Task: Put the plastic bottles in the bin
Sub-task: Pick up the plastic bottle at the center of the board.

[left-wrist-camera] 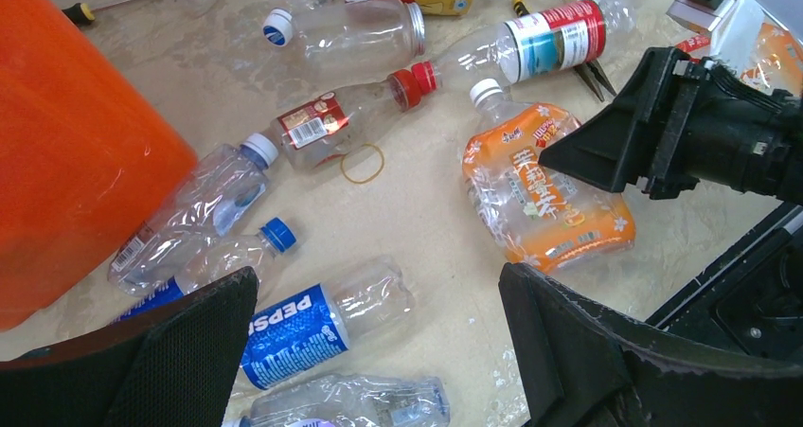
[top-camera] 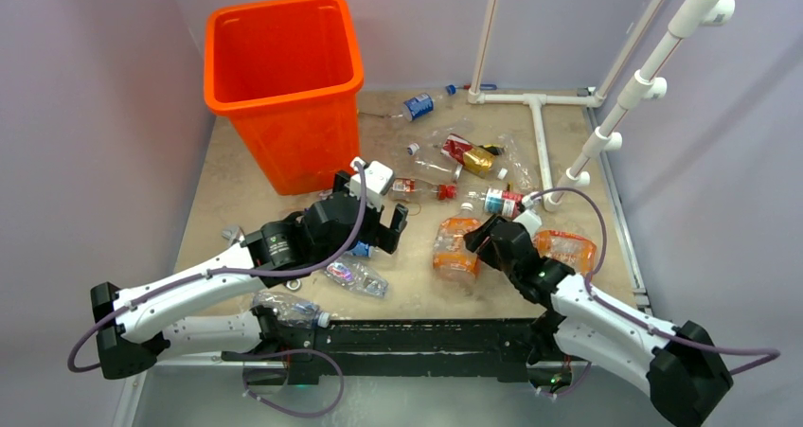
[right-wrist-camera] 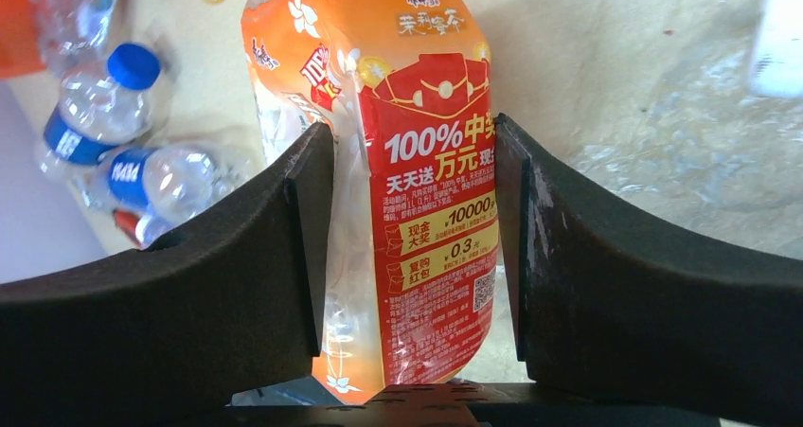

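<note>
The orange bin (top-camera: pixel 294 133) stands at the back left; its wall (left-wrist-camera: pixel 66 143) fills the left of the left wrist view. Many crushed clear plastic bottles lie across the table. My right gripper (top-camera: pixel 481 240) (right-wrist-camera: pixel 414 209) is closing on a flattened orange-labelled bottle (top-camera: pixel 456 252) (right-wrist-camera: pixel 407 86) (left-wrist-camera: pixel 540 195) lying on the table, one pad at each side. A second orange bottle (top-camera: pixel 568 247) lies to its right. My left gripper (top-camera: pixel 369 204) (left-wrist-camera: pixel 379 275) hangs open above a Pepsi bottle (left-wrist-camera: pixel 303 328), holding nothing.
More bottles (top-camera: pixel 426 105) (top-camera: pixel 502 202) and a red-and-gold crushed bottle (top-camera: pixel 469 154) lie behind the grippers. A white pipe frame (top-camera: pixel 540 133) stands at the back right. A rubber band (left-wrist-camera: pixel 363 163) and a screwdriver (left-wrist-camera: pixel 76 13) lie on the table. Grey walls close in both sides.
</note>
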